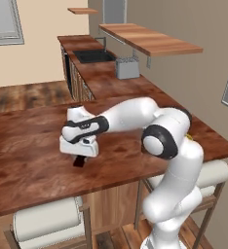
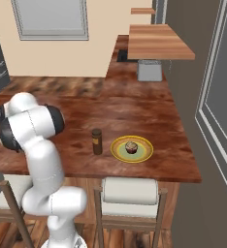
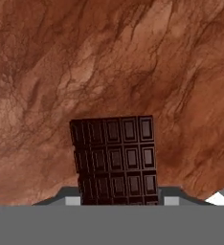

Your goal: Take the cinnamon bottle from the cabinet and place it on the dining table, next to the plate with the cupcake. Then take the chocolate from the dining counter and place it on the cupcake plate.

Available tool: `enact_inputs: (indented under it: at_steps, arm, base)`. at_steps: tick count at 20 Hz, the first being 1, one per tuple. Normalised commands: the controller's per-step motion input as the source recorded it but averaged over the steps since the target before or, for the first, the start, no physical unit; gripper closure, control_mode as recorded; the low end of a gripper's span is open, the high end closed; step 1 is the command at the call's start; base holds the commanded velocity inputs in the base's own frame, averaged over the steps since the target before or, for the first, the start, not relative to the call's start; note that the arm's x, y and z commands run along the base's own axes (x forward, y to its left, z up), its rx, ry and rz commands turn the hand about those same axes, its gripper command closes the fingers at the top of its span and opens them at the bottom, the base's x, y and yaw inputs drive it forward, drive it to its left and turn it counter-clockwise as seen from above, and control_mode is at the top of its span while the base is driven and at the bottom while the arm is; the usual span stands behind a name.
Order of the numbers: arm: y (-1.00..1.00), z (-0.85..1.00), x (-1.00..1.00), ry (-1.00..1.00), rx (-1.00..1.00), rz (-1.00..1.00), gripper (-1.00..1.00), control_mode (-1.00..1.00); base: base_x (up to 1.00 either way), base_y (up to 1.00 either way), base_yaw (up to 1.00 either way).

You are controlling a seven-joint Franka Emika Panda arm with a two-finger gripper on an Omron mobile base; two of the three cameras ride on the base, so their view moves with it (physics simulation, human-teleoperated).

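Reaching out low over the broad reddish-brown polished wood-grain dining table (image 1: 33,146), the white Franka arm with dark joints holds its two-finger gripper (image 1: 80,156) pointed down at the tabletop. Directly beneath the white hand in the left base view sits the small thin flat black rectangular chocolate bar (image 1: 79,161), a dark shape touching the wood. In the hand view the chocolate bar (image 3: 115,160) shows a moulded grid of squares and runs down between the gripper (image 3: 118,201) finger bases at the bottom edge. The jaws stand narrow, closed against the two long edges of the bar, with the wood surface close behind it.

In the right base view the small dark brown cylindrical cinnamon bottle with a tan band and dark cap (image 2: 97,141) stands upright on the same top, just beside the small round flat yellow plate with a darker rim (image 2: 143,154), to its left and not touching. The tiny round brown cupcake with a pale top (image 2: 131,147) sits at the plate centre.

A grey toaster-shaped box (image 1: 127,67) rests further along the counter, near a dark sink (image 1: 93,56) and below a pale wooden wall shelf (image 1: 150,40)
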Motion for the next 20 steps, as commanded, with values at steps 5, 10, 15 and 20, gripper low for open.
enact_inputs:
  at_steps: [5, 10, 15, 20]
  arm:
    - [-0.81, 0.79, -0.34, -0.01, 0.0, -0.06, 1.0, -1.0]
    - [-0.94, 0.8, -0.18, 0.0, 0.0, -0.06, 1.0, -1.0]
    - [-0.74, 0.98, -0.14, 0.0, 0.0, -0.11, 1.0, -1.0]
    - [-0.81, 0.87, -0.16, 0.0, 0.0, -0.12, 1.0, -1.0]
  base:
    - [0.0, 0.0, 0.0]
    - [0.0, 0.0, 0.0]
    - [0.0, 0.0, 0.0]
    - [0.0, 0.0, 0.0]
